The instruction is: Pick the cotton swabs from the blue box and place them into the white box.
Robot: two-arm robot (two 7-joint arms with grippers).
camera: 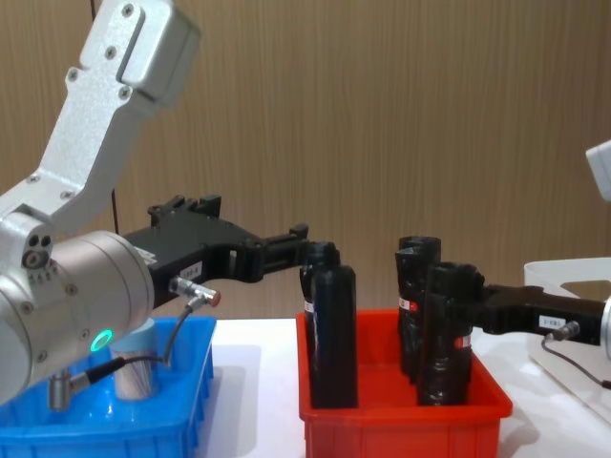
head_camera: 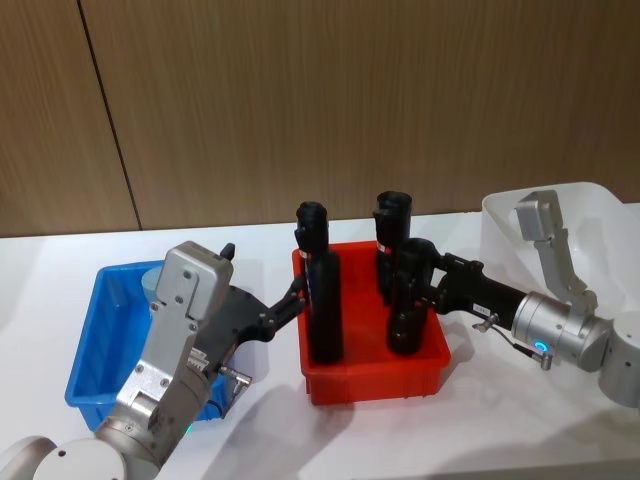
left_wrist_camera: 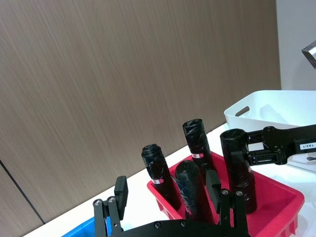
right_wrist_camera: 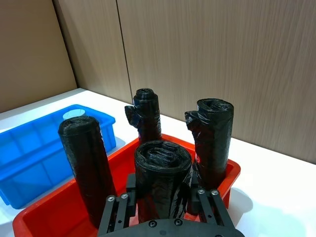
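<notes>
Counted across the views, there are 4 tall rolls of black plastic bags, all standing in the 1 red bin (head_camera: 375, 380) at the centre of the head view; the right wrist view shows all 4 at once, 1 low in the middle, 1 at left, 1 at right and 1 behind. There is 1 blue box (head_camera: 100, 345) at the lower left of the head view, and 1 jar of cotton swabs (camera: 134, 367) stands in it, seen at the lower left of the chest view. There is 1 white box (head_camera: 580, 215) at the right edge. There are 2 grippers, the left gripper (head_camera: 297, 297) and the right gripper (head_camera: 408, 275).
</notes>
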